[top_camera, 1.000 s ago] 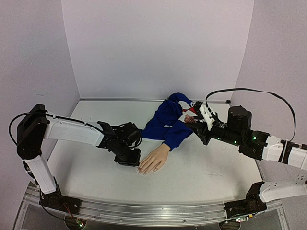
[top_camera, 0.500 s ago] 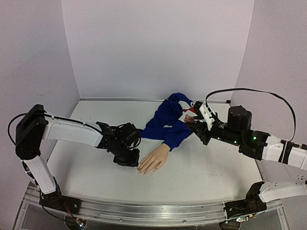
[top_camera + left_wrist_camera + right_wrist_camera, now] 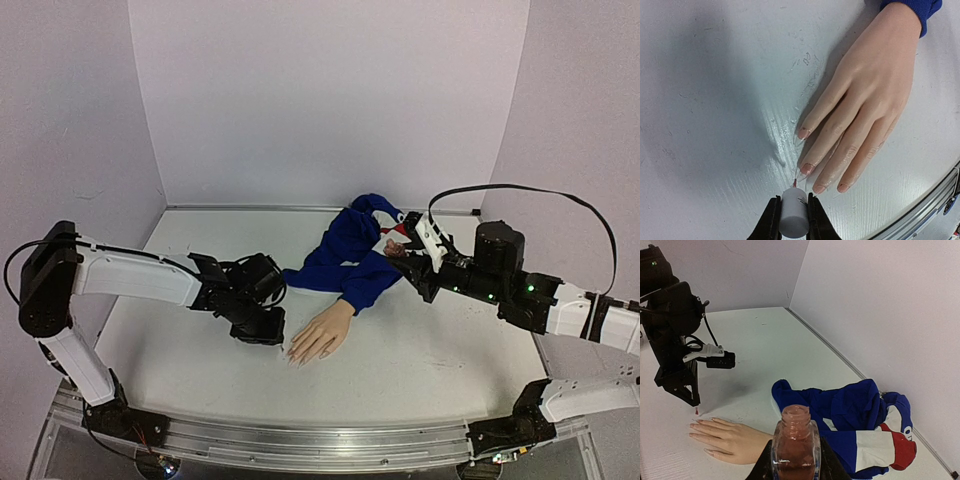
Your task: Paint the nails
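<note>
Lying palm-down on the matte white table [image 3: 430, 355], the smooth beige mannequin hand [image 3: 322, 332] sits just beside the left gripper [image 3: 264, 333] (top view). Left wrist: jaws clamp a white cylindrical brush cap [image 3: 793, 214], near small oval pinkish nails [image 3: 807, 168]. Right wrist: right gripper [image 3: 795, 467] pinches a square uncapped glass bottle [image 3: 795, 440].
</note>
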{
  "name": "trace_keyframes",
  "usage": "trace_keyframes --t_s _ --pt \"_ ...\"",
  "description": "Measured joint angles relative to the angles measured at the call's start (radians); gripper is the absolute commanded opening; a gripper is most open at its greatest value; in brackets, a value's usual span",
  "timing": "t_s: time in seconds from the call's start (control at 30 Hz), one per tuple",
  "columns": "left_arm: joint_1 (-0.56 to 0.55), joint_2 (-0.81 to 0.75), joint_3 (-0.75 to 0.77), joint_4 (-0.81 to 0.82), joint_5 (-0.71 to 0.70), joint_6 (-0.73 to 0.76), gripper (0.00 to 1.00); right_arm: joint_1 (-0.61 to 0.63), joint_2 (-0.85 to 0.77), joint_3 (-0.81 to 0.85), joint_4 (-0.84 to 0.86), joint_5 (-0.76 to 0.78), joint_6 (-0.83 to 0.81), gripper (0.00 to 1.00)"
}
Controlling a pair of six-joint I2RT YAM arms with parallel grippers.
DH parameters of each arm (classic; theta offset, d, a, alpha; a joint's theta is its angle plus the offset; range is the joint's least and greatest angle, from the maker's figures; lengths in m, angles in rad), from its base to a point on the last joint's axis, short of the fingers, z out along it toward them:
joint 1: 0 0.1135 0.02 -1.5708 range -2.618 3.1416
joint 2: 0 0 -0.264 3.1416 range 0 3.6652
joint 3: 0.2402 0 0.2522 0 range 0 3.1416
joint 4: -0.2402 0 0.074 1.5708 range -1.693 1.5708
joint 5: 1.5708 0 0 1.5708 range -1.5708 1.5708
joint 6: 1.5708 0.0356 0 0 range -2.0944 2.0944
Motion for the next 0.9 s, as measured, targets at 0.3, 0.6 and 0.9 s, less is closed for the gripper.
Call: trace_keyframes --t_s 0.3,0.6,0.9 --pt "0.000 -0.007 0.001 0.019 -0.008 0.022 0.00 0.000 0.004 0.000 0.000 0.000 0.000 0.00" --pt "0.000 0.011 0.022 0.032 -0.002 0.034 0.00 0.000 0.004 0.000 0.000 0.000 0.000 0.00" --pt "0.000 0.038 0.035 0.034 0.018 0.051 0.00 0.000 0.004 0.000 0.000 0.000 0.000 0.00"
